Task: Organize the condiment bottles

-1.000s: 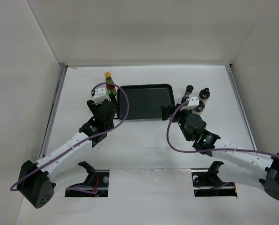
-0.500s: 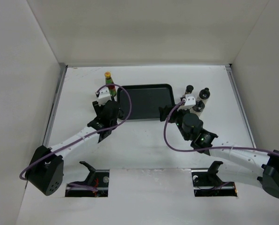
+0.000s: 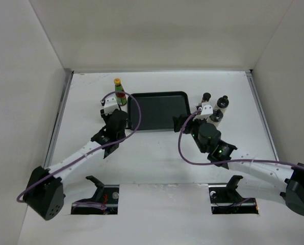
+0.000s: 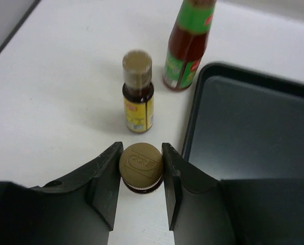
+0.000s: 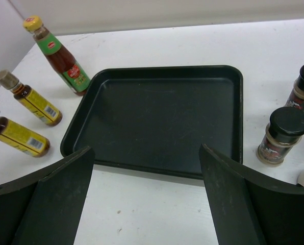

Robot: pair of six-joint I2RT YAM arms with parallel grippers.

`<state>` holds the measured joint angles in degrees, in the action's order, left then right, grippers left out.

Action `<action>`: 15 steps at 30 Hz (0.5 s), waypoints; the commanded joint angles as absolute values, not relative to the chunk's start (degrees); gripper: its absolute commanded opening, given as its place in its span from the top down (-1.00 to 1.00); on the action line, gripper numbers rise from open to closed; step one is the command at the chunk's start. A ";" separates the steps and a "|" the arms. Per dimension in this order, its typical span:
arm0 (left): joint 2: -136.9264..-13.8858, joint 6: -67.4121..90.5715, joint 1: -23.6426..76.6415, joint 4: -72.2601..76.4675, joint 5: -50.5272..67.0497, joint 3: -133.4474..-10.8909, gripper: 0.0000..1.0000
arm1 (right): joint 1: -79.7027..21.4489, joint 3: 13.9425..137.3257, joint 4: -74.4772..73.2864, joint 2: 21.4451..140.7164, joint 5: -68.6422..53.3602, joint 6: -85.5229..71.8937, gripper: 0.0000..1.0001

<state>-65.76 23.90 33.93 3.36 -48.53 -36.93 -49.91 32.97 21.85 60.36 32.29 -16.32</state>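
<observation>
From above, the black tray (image 3: pixel 157 94) lies in the middle of the white table (image 3: pixel 157 153). The green-and-red bottle (image 3: pixel 118 90) with the yellow cap stands just past the tray's far left corner. The left gripper (image 3: pixel 122 107) is right beside it, along the tray's left edge. From up here I cannot tell what it holds. The right gripper (image 3: pixel 186 115) is at the tray's near right corner. Three dark-capped bottles (image 3: pixel 223 102) stand close together to the right of the tray.

In the left wrist view, the left gripper (image 4: pixel 141 171) is closed tight on the tan cap of an amber bottle (image 4: pixel 141 163), one finger on each side. This bottle is just left of the black tray (image 4: pixel 195 117). A second amber bottle (image 4: pixel 137 97) with a yellow label stands upright a little farther off. The green-and-red bottle (image 4: pixel 187 46) stands past that, by the tray's corner.

In the right wrist view, the right gripper (image 5: pixel 147 196) is spread wide and holds nothing. It hangs over the near edge of the black tray (image 5: pixel 167 69). Left of the tray are the green-and-red bottle (image 5: pixel 60 56), then the second amber bottle (image 5: pixel 32 99), then the amber bottle (image 5: pixel 17 135) nearest. Right of the tray stand two dark-capped brown bottles (image 5: pixel 283 135)
</observation>
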 commanded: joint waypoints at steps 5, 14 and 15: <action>-59.83 20.74 37.13 10.80 -49.58 -45.25 0.66 | -49.88 34.45 23.55 58.36 31.64 -17.31 -0.80; -83.82 20.74 36.69 20.30 -40.70 -60.97 0.66 | -46.19 32.70 22.85 55.11 32.34 -19.07 -0.79; -86.46 20.74 36.78 20.91 -39.65 -63.08 0.66 | -45.49 32.43 22.76 54.67 32.52 -19.59 -0.79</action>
